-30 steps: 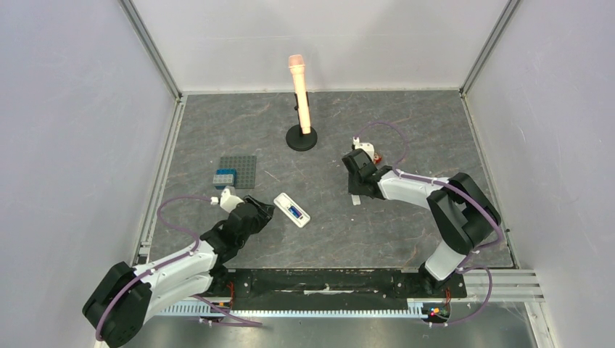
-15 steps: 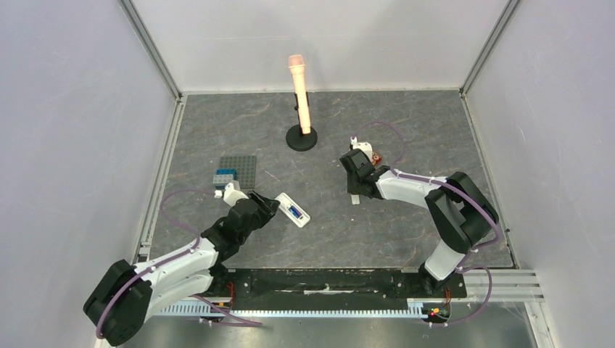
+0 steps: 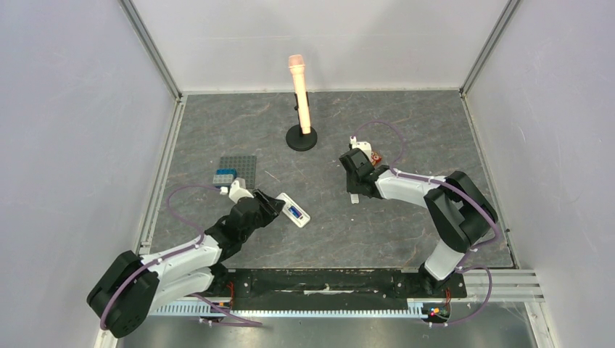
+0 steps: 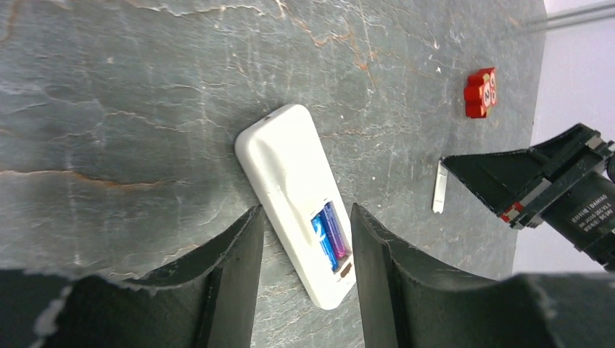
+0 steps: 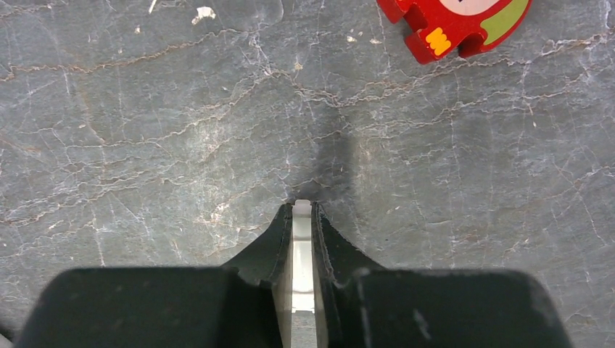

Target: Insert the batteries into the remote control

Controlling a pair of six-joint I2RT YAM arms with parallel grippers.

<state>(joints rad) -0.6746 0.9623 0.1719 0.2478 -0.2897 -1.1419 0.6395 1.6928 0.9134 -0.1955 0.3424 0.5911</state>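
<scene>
Fingers (image 4: 236,268) of the left gripper (image 4: 306,210) stand wide apart and hold nothing; they hover above the table by the remote's end away from the open battery bay, not yet around it; a sliver of table (image 4: 109,109) shows between the remote and the finger on the bay side, while on the other side I cannot tell whether finger and remote touch; the remote lies flat, back up, a little left of the middle of the table and nearer the near edge than the far one, set at a slant to the edges; one blue and one purple battery lie side by side inside the bay, which has no lid on it; the right gripper (image 5: 302,206) is out past the table's middle, towards the right, well apart from the remote; its fingers (image 5: 268,239) are pinched almost together on a thin white strip (image 5: 302,246), seen edge-on between them in the right wrist view, with both fingers against its faces; in the top view the strip's end pokes out below the fingertips, towards the near edge; a small red block (image 5: 457,22) lies on the table just beyond that gripper, not touching it; a grey studded plate (image 3: 241,168) with a blue brick (image 3: 225,176) at its near left corner lies close to the left edge, just behind the left gripper; a pale microphone (image 3: 299,90) stands upright on a round black base (image 3: 301,138) near the middle of the far edge.
</scene>
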